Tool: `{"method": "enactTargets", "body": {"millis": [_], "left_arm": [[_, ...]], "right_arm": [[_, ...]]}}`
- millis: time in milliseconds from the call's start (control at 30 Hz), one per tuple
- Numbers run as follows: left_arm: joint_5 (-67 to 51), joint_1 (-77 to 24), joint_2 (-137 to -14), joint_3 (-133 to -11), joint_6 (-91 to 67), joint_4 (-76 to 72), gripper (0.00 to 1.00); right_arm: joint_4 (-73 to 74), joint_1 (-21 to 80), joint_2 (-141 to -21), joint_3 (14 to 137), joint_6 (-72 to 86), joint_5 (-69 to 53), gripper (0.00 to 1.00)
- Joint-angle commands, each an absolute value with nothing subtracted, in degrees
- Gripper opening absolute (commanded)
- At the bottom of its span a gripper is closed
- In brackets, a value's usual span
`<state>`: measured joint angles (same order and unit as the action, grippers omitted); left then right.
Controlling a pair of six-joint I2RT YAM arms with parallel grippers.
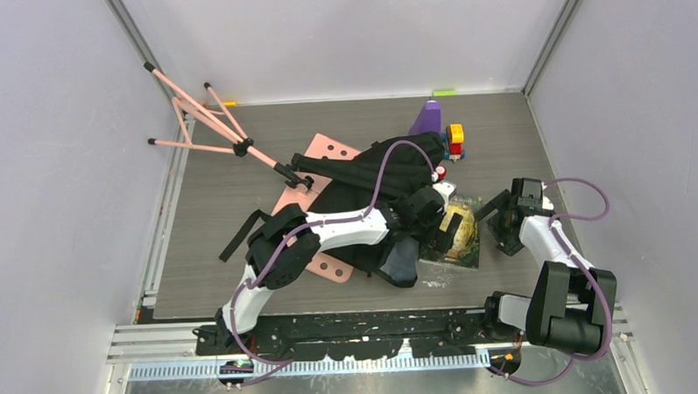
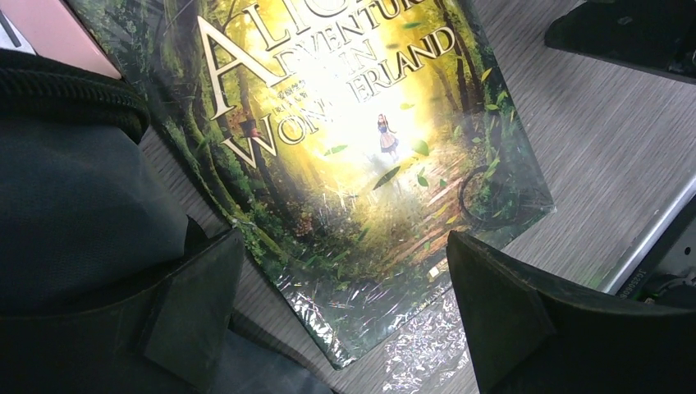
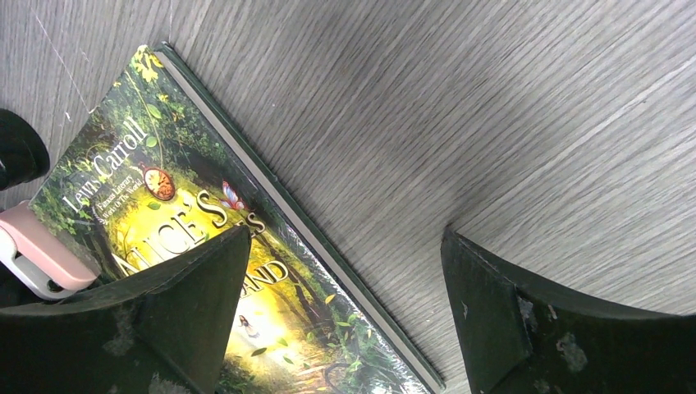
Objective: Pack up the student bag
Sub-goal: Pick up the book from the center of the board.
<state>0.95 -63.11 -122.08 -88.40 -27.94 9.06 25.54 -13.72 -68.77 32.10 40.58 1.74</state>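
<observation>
Two grippers were seen, both spread wide with nothing clamped between the fingers.

The left gripper (image 2: 345, 308) was held low over a book (image 2: 353, 164), jaws released. One finger was set against black bag fabric and the other past the book's lower corner, over the table (image 1: 519, 138).

The right gripper (image 3: 345, 316) was also released and empty. One of its fingers was placed over the book cover and the other over bare wood beside the book's long edge.

The student bag (image 1: 384, 183) was laid crumpled near the middle of the table, partly on a pink board (image 1: 326, 154). Whether its main pocket was unzipped could not be told.

The book was laid flat and cover up, just right of the bag and not inside it. It was wrapped in shiny film and its left edge was met by the bag fabric. "Lewis Carroll" and part of an Alice in Wonderland title were read on the cover.

A pink stand (image 1: 203, 123) was propped at the far left. A purple object (image 1: 428, 118) and toy blocks (image 1: 455, 141) were placed behind the bag, near the far edge.
</observation>
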Motion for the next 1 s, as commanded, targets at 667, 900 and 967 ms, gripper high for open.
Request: {"method": "enactTargets", "body": {"millis": [667, 900, 967], "left_arm": [[-1.7, -57.9, -129.9, -87.1, -34.9, 16.9, 0.95], [-3.5, -57.8, -129.2, -86.7, -34.0, 15.0, 0.96], [-4.5, -57.8, -128.6, -86.0, -33.8, 13.2, 0.95]], "right_arm": [[16.7, -12.9, -65.9, 27.4, 36.6, -36.6, 0.50], [21.3, -12.9, -57.2, 27.3, 36.5, -43.5, 0.39], [21.0, -12.9, -55.0, 26.6, 36.7, -44.3, 0.36]]}}
